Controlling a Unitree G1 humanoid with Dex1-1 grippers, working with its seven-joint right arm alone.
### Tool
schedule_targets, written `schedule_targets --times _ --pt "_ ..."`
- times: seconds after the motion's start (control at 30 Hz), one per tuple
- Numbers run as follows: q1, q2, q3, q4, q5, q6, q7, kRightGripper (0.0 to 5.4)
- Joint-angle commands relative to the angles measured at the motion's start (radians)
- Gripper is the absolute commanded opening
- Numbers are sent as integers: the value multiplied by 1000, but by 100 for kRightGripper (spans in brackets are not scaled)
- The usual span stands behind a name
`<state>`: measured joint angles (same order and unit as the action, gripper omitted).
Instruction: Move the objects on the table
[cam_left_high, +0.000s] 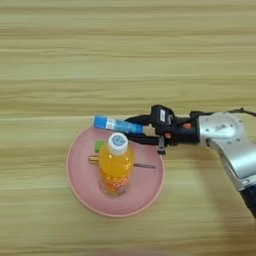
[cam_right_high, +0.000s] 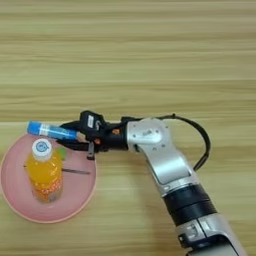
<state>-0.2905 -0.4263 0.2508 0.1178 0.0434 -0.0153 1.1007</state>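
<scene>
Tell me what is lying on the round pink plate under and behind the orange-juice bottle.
On the round pink plate, behind the standing orange-juice bottle with white cap, a flat green block shows partly, and a yellow-handled screwdriver lies across. The bottle covers their middle parts.

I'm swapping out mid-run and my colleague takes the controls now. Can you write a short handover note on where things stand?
Right gripper: shut on the blue tube, held over the far rim of the pink plate.
On the plate: orange-juice bottle standing upright, green block and screwdriver lying beside and behind it.
Done: bottle, block and screwdriver are on the plate.
Left: the tube is not released yet; setting it down on the plate looks like the likely next step. Keep clear of the bottle cap close by.
</scene>
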Motion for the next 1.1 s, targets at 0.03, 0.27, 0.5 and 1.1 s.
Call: schedule_targets --times 0.03,0.27,0.5,1.1 --pt "-81 -10 -3 4 -42 -42 -59 140" --pt "-89 -2 3 29 -58 -52 -68 140" --pt "-96 5 -1 42 -61 -57 -78 202" --pt "-109 5 -61 10 6 -66 -84 394"
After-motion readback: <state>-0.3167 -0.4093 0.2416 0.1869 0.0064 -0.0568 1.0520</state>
